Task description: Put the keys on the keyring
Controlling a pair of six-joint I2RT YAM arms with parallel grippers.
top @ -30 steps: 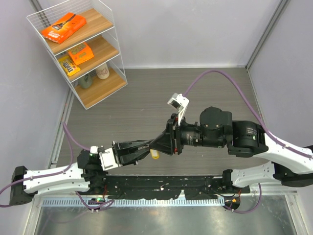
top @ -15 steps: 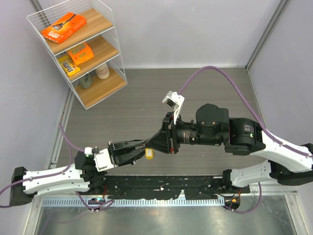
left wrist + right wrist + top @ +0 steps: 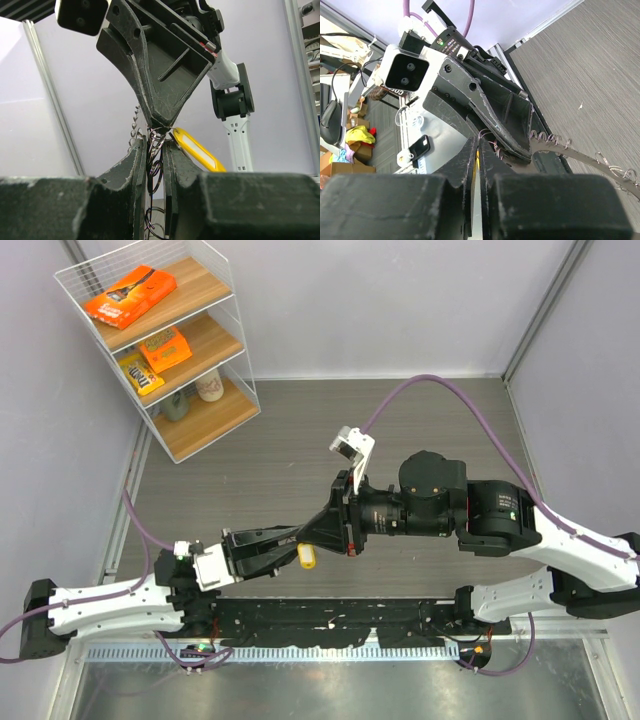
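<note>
My two grippers meet tip to tip above the table. The left gripper is shut on the keyring, a bunch of thin silvery wire rings that shows between its fingers. The right gripper is shut, and its tip pinches the top of the same rings. A yellow plastic tag hangs from them. A strip strung with small silvery loops trails to the right. No loose key shows in any view.
A wire shelf rack with snack packets stands at the back left. The grey wood-grain table lies under both arms. A purple cable arcs over the right arm. The arms' base rail runs along the near edge.
Both grippers, joined at the rings, have shifted slightly left, and the yellow tag went with them. The right gripper has closed further; the left grip looks the same.
</note>
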